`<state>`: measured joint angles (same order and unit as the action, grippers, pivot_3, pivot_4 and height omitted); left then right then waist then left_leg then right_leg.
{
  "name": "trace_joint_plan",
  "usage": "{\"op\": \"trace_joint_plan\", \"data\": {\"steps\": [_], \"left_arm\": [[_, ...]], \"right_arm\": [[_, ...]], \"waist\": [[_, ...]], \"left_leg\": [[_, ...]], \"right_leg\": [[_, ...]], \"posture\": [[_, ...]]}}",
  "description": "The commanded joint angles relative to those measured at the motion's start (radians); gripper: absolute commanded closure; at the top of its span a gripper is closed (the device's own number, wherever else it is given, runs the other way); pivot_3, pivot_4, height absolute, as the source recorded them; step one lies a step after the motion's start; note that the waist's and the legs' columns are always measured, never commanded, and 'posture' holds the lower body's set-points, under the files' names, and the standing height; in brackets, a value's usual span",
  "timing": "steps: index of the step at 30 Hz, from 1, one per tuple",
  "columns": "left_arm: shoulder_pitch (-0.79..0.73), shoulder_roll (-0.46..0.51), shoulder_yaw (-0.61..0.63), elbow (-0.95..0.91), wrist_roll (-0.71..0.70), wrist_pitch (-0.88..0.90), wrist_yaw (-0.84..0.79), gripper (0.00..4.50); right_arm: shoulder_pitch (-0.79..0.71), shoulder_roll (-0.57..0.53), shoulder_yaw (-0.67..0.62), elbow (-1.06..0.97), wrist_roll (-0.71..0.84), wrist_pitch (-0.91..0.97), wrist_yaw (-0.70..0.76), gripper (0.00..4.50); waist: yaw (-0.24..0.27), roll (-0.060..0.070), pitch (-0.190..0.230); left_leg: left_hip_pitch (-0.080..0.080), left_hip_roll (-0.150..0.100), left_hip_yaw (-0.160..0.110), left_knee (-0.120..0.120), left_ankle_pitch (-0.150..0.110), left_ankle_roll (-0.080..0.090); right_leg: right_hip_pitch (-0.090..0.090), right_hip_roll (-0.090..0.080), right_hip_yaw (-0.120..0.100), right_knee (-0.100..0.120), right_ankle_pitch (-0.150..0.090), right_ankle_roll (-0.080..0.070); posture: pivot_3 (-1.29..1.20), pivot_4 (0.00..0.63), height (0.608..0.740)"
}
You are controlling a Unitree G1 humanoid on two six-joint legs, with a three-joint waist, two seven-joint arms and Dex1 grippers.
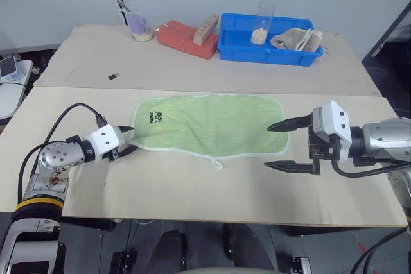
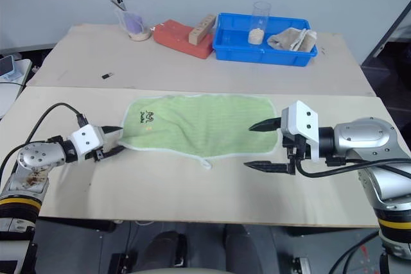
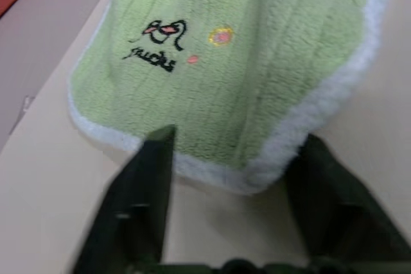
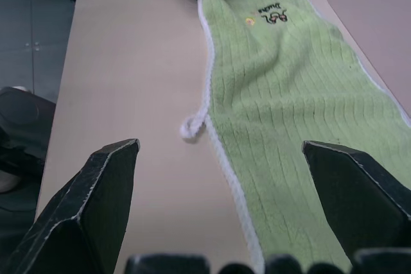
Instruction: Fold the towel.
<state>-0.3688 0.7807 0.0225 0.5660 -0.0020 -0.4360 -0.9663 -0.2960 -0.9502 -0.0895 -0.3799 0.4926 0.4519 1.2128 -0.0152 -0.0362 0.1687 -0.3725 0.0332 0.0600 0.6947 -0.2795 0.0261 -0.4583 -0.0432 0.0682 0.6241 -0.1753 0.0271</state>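
Your left tool sits at the near-left corner of the towel, its two black fingers parted on either side of the white edging and not yet clamped on it. Your right tool hangs wide open just off the towel's right end, holding nothing. The towel lies spread flat across the middle of the bench, logo at the left end and the small white loop on the near edge.

If you close the left tool now, it may catch only the thin edging, which could slip out as you lift. If the right tool stays clear, a one-corner pull would likely drag and skew the towel.
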Motion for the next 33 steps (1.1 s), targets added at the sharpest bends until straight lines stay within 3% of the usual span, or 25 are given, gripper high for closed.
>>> {"op": "trace_joint_plan", "data": {"steps": [1, 2, 3, 7, 16, 29, 30, 33], "left_arm": [[-0.014, 0.013, 0.001, 0.012, -0.011, -0.041, -0.009, 3.76], [-0.014, 0.012, 0.000, 0.016, -0.011, -0.050, -0.010, 4.29], [-0.012, 0.011, 0.001, 0.016, -0.015, -0.056, -0.012, 4.44], [-0.005, 0.008, 0.010, 0.022, -0.022, -0.067, -0.002, 4.44], [0.029, 0.011, 0.022, -0.008, -0.032, -0.063, 0.017, 4.44], [0.087, 0.034, 0.036, -0.101, -0.050, -0.013, 0.041, 4.50], [0.086, 0.035, 0.035, -0.100, -0.050, -0.011, 0.041, 4.50], [0.083, 0.041, 0.038, -0.094, -0.055, -0.008, 0.038, 4.50]], "right_arm": [[-0.001, -0.015, -0.026, 0.014, -0.037, -0.054, -0.018, 0.00], [0.000, -0.023, -0.012, 0.041, -0.077, -0.089, -0.018, 0.00], [-0.003, -0.039, 0.016, 0.086, -0.144, -0.141, -0.021, 0.00], [-0.072, -0.056, 0.149, 0.317, -0.363, -0.352, -0.024, 0.00], [-0.235, 0.045, 0.323, 0.691, -0.489, -0.491, 0.074, 0.00], [-0.361, 0.133, 0.343, 0.946, -0.524, -0.441, 0.124, 4.23], [-0.366, 0.136, 0.342, 0.958, -0.526, -0.442, 0.123, 4.48], [-0.361, 0.133, 0.329, 0.945, -0.508, -0.431, 0.146, 4.48]], "waist": [[0.000, 0.000, 0.000], [0.000, 0.000, 0.000], [0.001, 0.000, 0.000], [0.000, 0.000, 0.000], [-0.004, 0.000, 0.000], [-0.005, 0.000, 0.000], [-0.005, 0.000, 0.000], [-0.004, 0.000, 0.000]], "left_leg": [[0.000, 0.000, 0.000, 0.000, 0.000, 0.000], [0.000, 0.000, 0.000, 0.000, 0.000, 0.000], [0.000, 0.000, 0.000, 0.000, 0.000, 0.000], [0.000, 0.000, 0.001, 0.001, 0.000, 0.000], [0.000, 0.000, 0.001, 0.000, 0.000, 0.000], [0.003, 0.000, 0.001, 0.001, 0.000, 0.000], [0.003, 0.000, 0.001, 0.001, 0.000, 0.000], [0.003, 0.000, 0.001, 0.001, 0.000, 0.000]], "right_leg": [[0.000, 0.000, 0.000, 0.000, 0.000, 0.000], [0.000, 0.000, 0.000, 0.000, 0.000, 0.000], [0.000, 0.000, 0.000, 0.000, 0.000, 0.000], [0.000, 0.000, 0.000, -0.001, 0.000, 0.000], [0.000, 0.001, 0.000, 0.001, 0.000, -0.001], [0.002, 0.000, 0.001, 0.002, 0.001, -0.001], [0.002, 0.000, 0.001, 0.002, 0.001, -0.001], [0.002, 0.000, 0.000, 0.002, 0.002, -0.002]], "posture": [[0.00, 0.150, 0.714], [0.00, 0.150, 0.714], [0.00, 0.150, 0.714], [0.00, 0.150, 0.714], [0.00, 0.150, 0.714], [0.00, 0.150, 0.714], [0.00, 0.150, 0.714], [0.00, 0.150, 0.714]]}}
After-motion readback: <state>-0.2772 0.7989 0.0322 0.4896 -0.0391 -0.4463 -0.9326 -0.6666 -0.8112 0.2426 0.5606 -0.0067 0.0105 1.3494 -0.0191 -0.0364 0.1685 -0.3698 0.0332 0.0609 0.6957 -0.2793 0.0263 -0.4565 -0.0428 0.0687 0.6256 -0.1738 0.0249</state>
